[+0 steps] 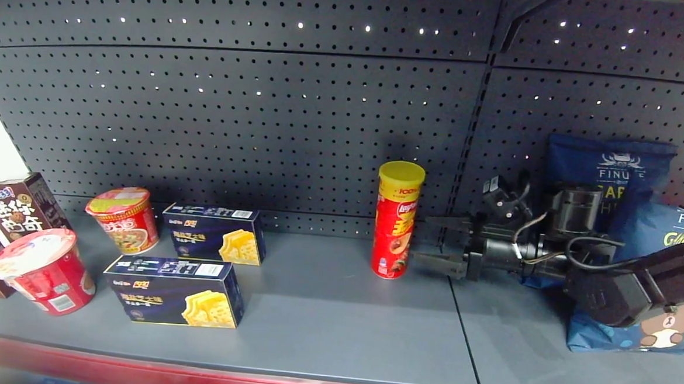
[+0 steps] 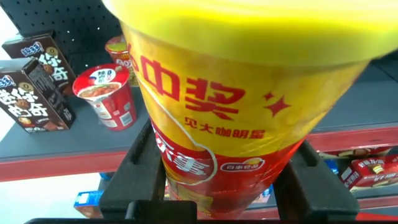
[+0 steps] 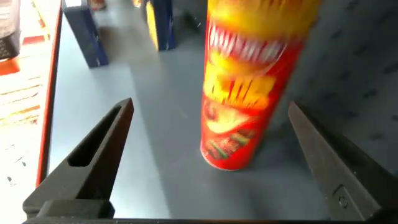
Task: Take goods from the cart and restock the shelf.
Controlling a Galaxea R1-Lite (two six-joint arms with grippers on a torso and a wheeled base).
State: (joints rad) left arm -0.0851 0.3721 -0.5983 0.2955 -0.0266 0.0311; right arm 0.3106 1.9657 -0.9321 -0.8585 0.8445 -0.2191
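1. The dark pegboard wall (image 1: pixel 234 122) spans the upper half of the head view. An upright seam splits it right of centre.
2. The grey shelf (image 1: pixel 335 326) runs the full width under it, with a red front edge (image 1: pixel 192 377) along the bottom of the frame. There is bare board in the middle and lower centre.
3. Two blue bags (image 1: pixel 612 165) lean at the far right. The front one is partly covered by the right arm and cut by the frame edge.
4. The right claw (image 1: pixel 427 238) lies level above the shelf, right of centre. Its fingers are apart, with their tips just beside the standing chip can (image 1: pixel 398 221) and not touching it.
5. That red can with a yellow lid stands upright near the back wall at centre. It is blurred in the right wrist view.
6. The left claw (image 2: pixel 225 142) is clamped on the held chip can (image 2: pixel 236 74), one finger pressing each side. The can's lid runs out of the frame, and its base is hidden.
7. Two dark cracker boxes (image 1: pixel 176 291) lie left of centre, one behind the other.
8. Brown boxes (image 1: pixel 16 204) stand at the far left, the nearer one cut off.
9. Two cup noodles (image 1: pixel 124 218) sit between the boxes, and the front one is tilted.
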